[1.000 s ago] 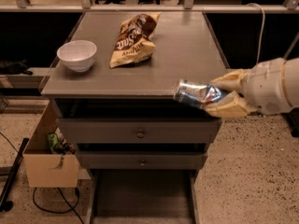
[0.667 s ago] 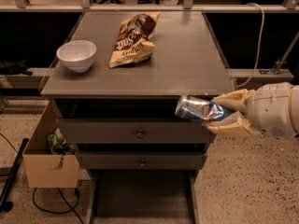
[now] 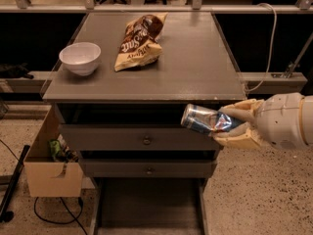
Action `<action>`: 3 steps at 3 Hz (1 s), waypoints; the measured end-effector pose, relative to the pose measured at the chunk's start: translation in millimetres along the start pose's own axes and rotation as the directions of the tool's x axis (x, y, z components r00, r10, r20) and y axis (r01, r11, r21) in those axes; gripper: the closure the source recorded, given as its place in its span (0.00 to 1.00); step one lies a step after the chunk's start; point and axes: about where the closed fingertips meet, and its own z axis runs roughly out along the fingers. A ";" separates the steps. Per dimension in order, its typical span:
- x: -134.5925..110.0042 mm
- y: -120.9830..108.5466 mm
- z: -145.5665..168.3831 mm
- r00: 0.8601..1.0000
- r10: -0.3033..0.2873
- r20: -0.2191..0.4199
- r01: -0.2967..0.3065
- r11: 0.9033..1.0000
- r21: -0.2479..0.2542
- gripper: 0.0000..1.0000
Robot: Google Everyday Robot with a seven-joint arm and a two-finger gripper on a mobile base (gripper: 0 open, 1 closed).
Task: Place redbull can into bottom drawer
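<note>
My gripper (image 3: pixel 230 126) comes in from the right, in front of the grey cabinet's right side, level with the upper drawers. Its tan fingers (image 3: pixel 240 110) are shut on the redbull can (image 3: pixel 203 120), a slim silver and blue can held on its side with its top end pointing left. The bottom drawer (image 3: pixel 146 204) is pulled out at the bottom of the view, a wide tray with a dark floor, below and left of the can. The two upper drawers (image 3: pixel 142 138) with round knobs are shut.
On the cabinet top (image 3: pixel 195 67) lie a brown-and-yellow chip bag (image 3: pixel 139 40) at the back middle and a white bowl (image 3: pixel 79 58) at the left. A cardboard box (image 3: pixel 51 168) stands on the floor left of the cabinet. A cable (image 3: pixel 266 48) hangs at the right.
My gripper has moved down with the can, from the cabinet top's edge to the level of the upper drawers. The chip bag and bowl have not moved.
</note>
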 end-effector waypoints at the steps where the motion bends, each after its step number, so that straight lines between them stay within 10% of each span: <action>1: 4.0 40.6 11.3 0.999 0.003 0.041 -0.002 0.999 -0.035 1.00; 3: 39.9 125.5 64.7 0.992 0.099 0.075 -0.087 0.986 -0.145 1.00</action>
